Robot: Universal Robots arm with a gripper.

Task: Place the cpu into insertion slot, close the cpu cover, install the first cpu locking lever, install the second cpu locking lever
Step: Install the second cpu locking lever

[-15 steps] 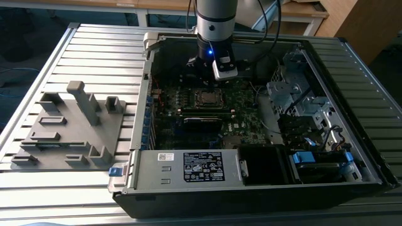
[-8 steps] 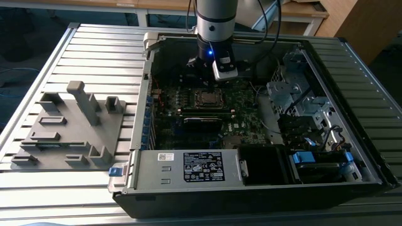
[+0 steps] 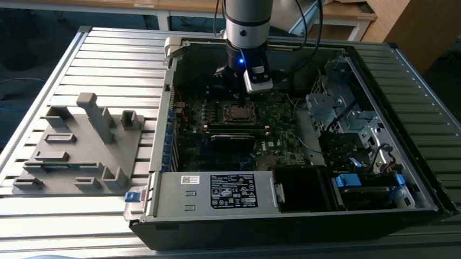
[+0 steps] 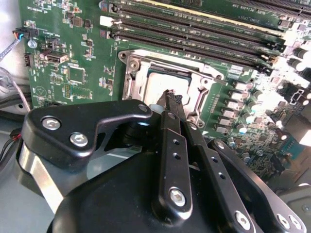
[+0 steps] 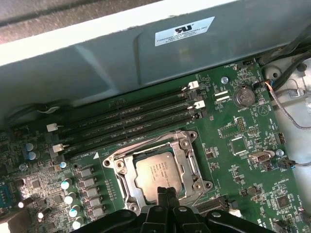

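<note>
Hovering with jaws narrow and empty, the gripper point(image 5: 166, 191) sits over the cover point(image 5: 187, 154) (cpu point(image 5: 154, 172) already seated); lever installation appears current.

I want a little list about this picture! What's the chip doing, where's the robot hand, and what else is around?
chip: cpu lies flat in the insertion slot
cover: cpu cover frames the chip, looks down over it
gripper: fingers together, tips at the chip's edge, holding nothing
board: green motherboard inside an open computer case
nearby: long black memory slots beside the socket
outside the case: grey holder on the table
</note>
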